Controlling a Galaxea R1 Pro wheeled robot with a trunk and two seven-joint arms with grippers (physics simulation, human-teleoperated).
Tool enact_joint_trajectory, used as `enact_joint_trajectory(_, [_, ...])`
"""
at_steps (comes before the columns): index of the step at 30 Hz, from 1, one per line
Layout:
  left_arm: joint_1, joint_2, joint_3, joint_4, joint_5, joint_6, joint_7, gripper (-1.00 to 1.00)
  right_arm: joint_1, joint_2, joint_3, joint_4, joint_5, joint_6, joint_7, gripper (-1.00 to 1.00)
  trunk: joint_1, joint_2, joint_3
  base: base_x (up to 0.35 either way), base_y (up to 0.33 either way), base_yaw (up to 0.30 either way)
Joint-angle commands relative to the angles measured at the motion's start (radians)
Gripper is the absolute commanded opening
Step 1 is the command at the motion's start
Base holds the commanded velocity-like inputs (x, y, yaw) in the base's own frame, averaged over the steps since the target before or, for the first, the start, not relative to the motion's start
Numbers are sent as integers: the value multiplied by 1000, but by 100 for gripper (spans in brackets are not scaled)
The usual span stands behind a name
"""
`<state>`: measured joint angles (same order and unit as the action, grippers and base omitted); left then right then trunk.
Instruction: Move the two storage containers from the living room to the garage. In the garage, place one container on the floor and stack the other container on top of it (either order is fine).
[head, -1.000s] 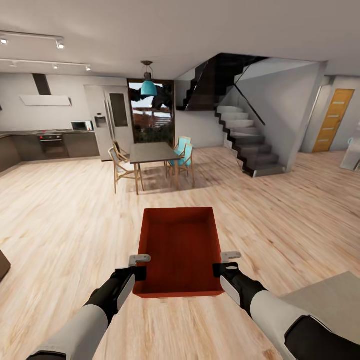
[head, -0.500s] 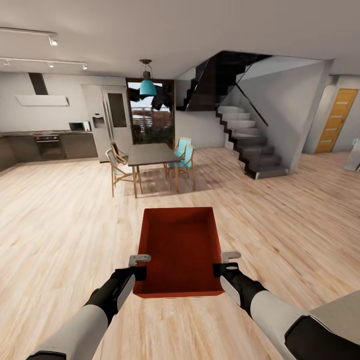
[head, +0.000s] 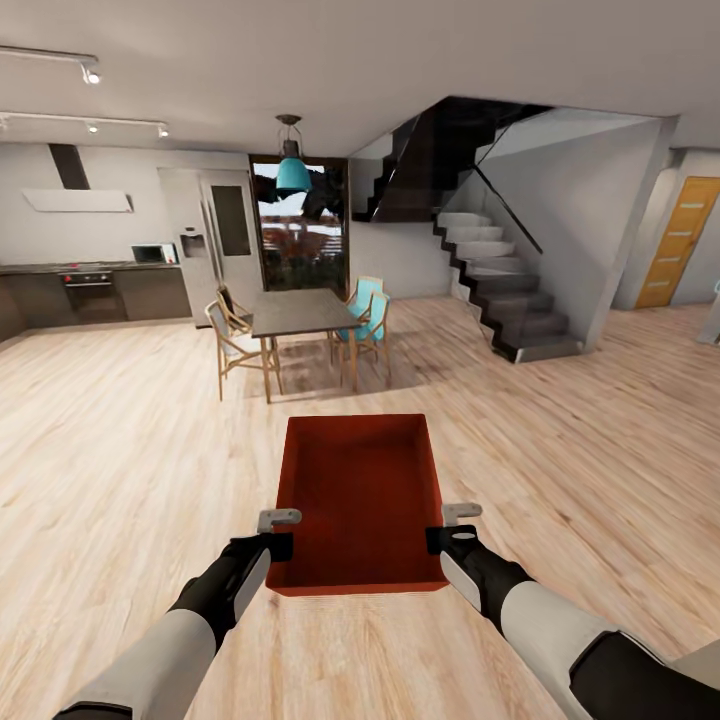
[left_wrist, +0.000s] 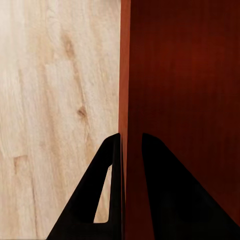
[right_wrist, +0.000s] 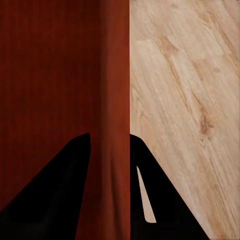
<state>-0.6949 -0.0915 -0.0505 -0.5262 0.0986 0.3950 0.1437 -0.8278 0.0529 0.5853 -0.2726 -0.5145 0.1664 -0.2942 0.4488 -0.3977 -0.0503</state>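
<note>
Dining table (head: 300, 312) with chairs (head: 368, 318) (two teal), staircase (head: 505, 290), fridge (head: 218, 235), orange door (head: 678, 242).

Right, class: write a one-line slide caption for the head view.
Both end effectors, left and right, grip an orange-red storage container over wood plank floor, facing a dining table.

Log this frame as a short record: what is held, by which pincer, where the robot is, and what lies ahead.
held item: one storage container, orange-red, open top, nothing inside
left pincer: shut on the container's left wall, one finger inside, one outside
right pincer: shut on the container's right wall
container height: carried above the wood plank floor
ahead: dining table with chairs, staircase
far right: orange-brown door
task stage: in transit, stacking not yet done
</note>
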Motion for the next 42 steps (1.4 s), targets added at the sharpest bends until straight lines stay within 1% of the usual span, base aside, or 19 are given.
enact_joint_trajectory(1, [-2,2,9,-5,-25,8,22,-100,-1,-1,10,3,2,7,-11,-100,1,-2,-2,322,0,0])
enact_joint_trajectory(22, [-2,3,9,-5,-25,9,20,-100,-1,0,10,3,2,7,-11,-100,1,-2,-2,323,0,-5])
enact_joint_trajectory(42, [-2,3,9,-5,-25,9,16,-100,-1,1,10,3,3,7,-11,-100,1,-2,-2,323,0,-216])
